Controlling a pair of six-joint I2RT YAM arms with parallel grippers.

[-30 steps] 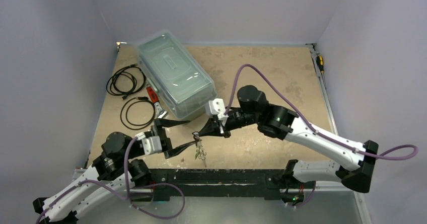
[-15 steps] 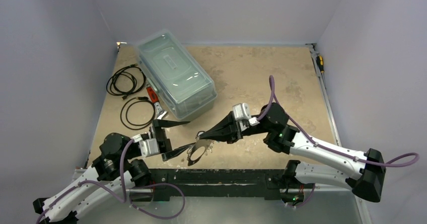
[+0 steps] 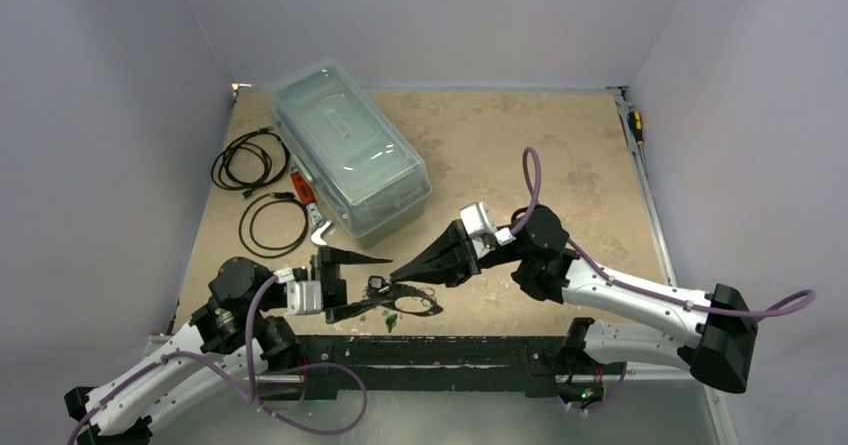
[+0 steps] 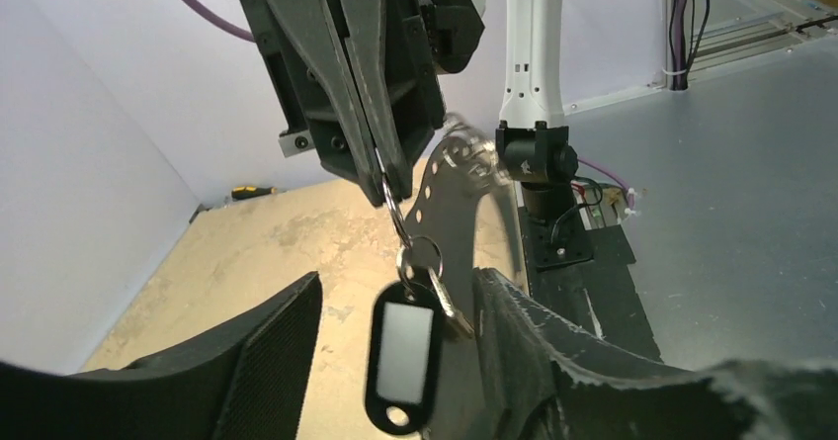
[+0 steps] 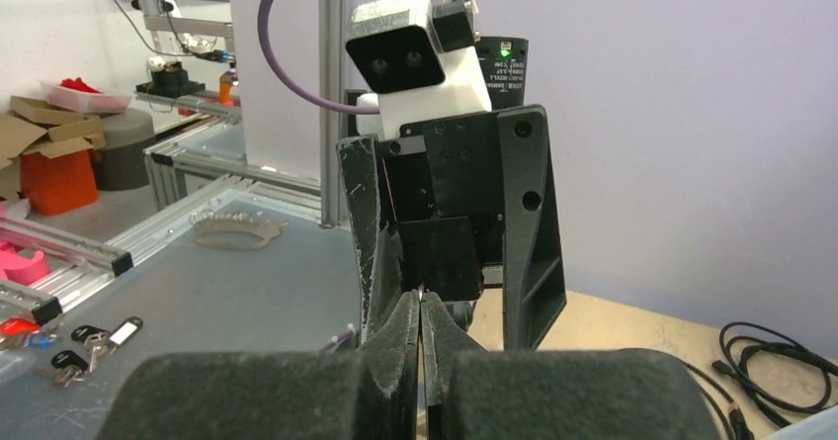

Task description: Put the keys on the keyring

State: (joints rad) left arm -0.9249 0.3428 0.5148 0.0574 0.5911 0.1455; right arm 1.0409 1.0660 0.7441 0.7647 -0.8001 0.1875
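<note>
Two grippers meet tip to tip over the near edge of the table [image 3: 520,145].

The right gripper [image 3: 396,274] has its jaws pressed together. At the very tips it pinches a small metal ring [image 4: 395,206], seen plainly in the left wrist view. From that ring hangs a second ring, which carries a silver key [image 4: 447,304] and a black tag [image 4: 399,349] with a pale window.

The left gripper [image 3: 386,281] stands spread. Its fingers [image 4: 269,353] are well apart, one on either side of the hanging tag, and grip nothing.

The keyring [image 4: 450,191], a pale curved band with a row of small holes, sits just behind the pinched ring. It runs down beside one finger of the left gripper. Whether it touches that finger, or is joined to the pinched ring, cannot be told. From above, its loop shows between the two grippers, high over the table's near edge.

A clear lidded plastic box [image 3: 350,150] stands at the far left of the table. Two coils of black cable [image 3: 250,160] lie beside it, well apart from both grippers.
</note>
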